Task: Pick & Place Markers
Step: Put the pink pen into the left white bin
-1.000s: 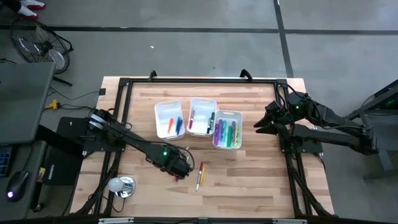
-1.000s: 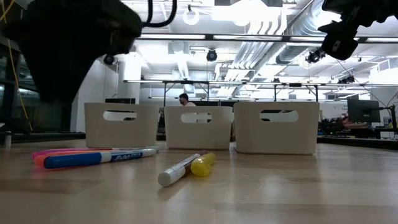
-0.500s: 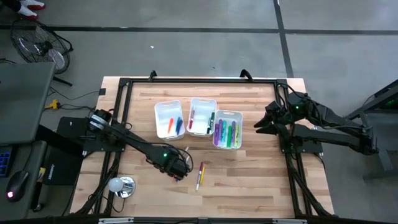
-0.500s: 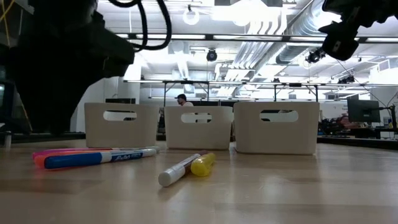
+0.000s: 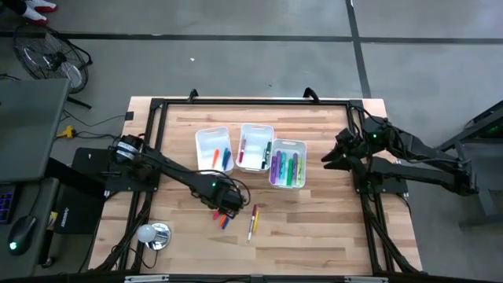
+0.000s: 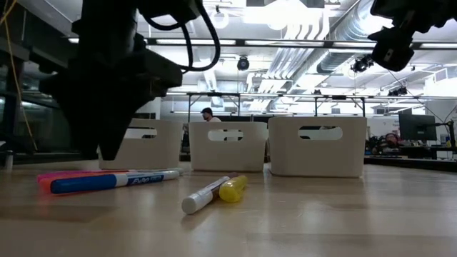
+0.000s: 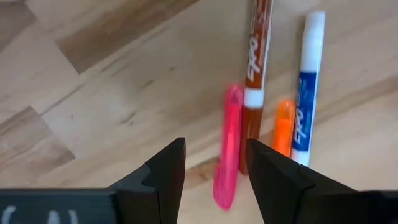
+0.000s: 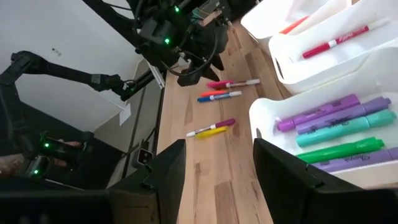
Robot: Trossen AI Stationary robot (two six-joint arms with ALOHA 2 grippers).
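Just above loose markers (image 7: 249,112), left gripper (image 7: 214,165) hovers, jaws parted.

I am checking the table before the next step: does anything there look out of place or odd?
Nothing is damaged or spilled. Six markers are not yet in the bins: four lie under the open left claw, namely pink, red-brown, orange and blue. A yellow one and a white-capped one lie beside them.

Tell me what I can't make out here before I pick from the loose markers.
- Low view: left gripper is out of frame; only the arm's dark bulk shows.
- High view: the loose markers are partly under that arm.
- Left wrist view: the pink marker is blurred; blue marker runs off the edge.
- Low view: bins hide their contents.
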